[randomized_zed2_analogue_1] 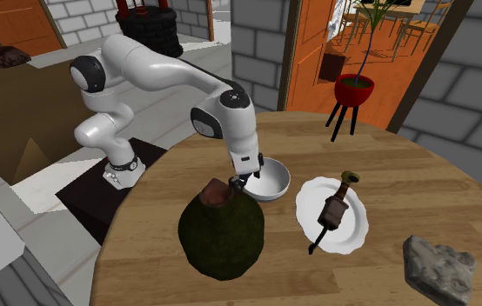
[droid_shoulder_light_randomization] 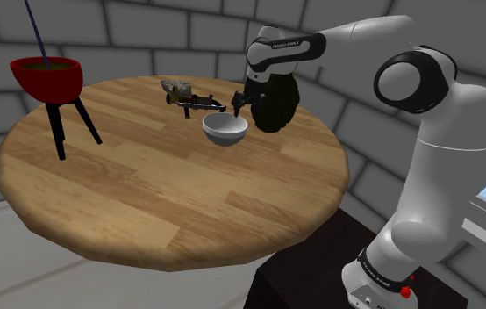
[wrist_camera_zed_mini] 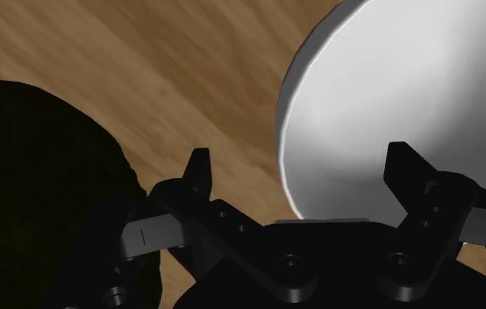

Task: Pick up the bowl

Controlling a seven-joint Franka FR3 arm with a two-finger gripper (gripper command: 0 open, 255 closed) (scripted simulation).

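Bowl (droid_shoulder_light_randomization: 225,129), white, upright on wood table (droid_shoulder_light_randomization: 145,202); sits just above centre of shoulder view; gripper (droid_shoulder_light_randomization: 239,101) right over its upper-right rim; fingers (wrist_camera_zed_mini: 199,171) spread wide, one above bowl's inside, the other above bare wood, rim between them, nothing clasped; dark jar (droid_shoulder_light_randomization: 275,105) just right of bowl; plate (randomized_zed2_analogue_1: 352,228) near bowl, lower right in second exterior view.

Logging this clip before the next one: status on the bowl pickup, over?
Gripper open, astride bowl rim. Bowl on table, not lifted. Dark round pot close beside gripper, not blocking.
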